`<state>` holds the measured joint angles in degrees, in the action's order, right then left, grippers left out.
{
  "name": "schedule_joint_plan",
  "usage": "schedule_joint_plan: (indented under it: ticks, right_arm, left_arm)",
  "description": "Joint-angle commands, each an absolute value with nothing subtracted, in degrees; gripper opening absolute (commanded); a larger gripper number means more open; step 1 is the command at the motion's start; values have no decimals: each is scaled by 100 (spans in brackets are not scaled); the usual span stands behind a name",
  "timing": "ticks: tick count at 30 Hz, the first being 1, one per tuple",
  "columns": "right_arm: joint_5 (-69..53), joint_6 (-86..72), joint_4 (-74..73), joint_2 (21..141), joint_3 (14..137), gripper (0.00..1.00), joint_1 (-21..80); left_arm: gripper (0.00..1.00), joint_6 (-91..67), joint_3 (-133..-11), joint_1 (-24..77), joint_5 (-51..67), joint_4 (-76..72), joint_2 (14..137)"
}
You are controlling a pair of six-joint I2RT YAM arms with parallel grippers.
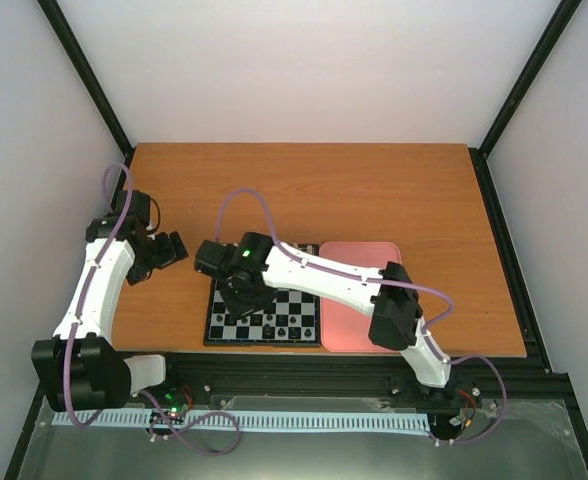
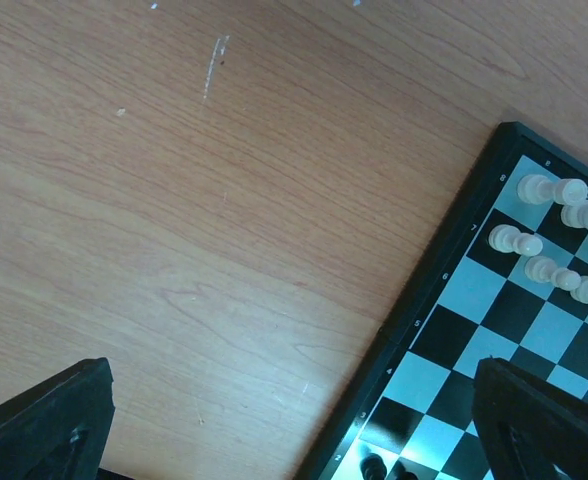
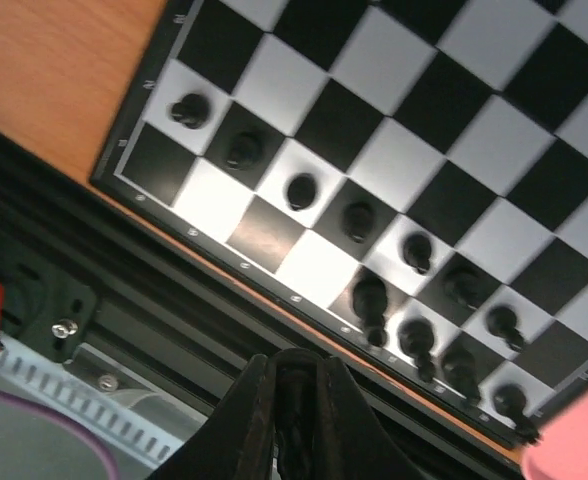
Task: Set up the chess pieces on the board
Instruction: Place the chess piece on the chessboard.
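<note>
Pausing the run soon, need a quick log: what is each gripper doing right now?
Left gripper: open, holding nothing.
Right gripper: shut on a black chess piece.

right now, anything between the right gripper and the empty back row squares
Nothing visible. The right gripper hangs shut by the board's near rim, bare squares just beyond; the pieces stand a row further or off to one side.
</note>
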<state>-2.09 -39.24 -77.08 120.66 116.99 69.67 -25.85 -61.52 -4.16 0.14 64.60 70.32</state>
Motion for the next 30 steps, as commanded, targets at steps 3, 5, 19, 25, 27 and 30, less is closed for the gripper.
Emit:
schedule_joint_plan:
  ticks: [3, 5, 19, 25, 27, 30]
  right_arm:
    - [-351, -3859, -7883, 12755, 12621, 8, 7390]
    - [-413, -3862, -7866, 12906, 12728, 8, 7470]
    - [-487, -3878, -7466, 13540, 12909, 9, 7559]
    - [-496, -3891, -7390, 13702, 12895, 9, 7444]
    - [-511, -3887, -7348, 13723, 12867, 9, 7392]
    - [-560, -3855, -7286, 13785, 12870, 9, 7334]
  left_arm:
    - [100, -2783, -5983, -396, -292, 6689, 6727]
    - [100, -2802, -5887, -393, -337, 6688, 6631]
    - [100, -3091, -5458, -872, -698, 6773, 6371]
    - [100, -3182, -5483, -998, -599, 6711, 6430]
    - [100, -3182, -5483, -1010, -575, 6711, 6451]
    - [100, -3190, -5486, -1009, -522, 6689, 6421]
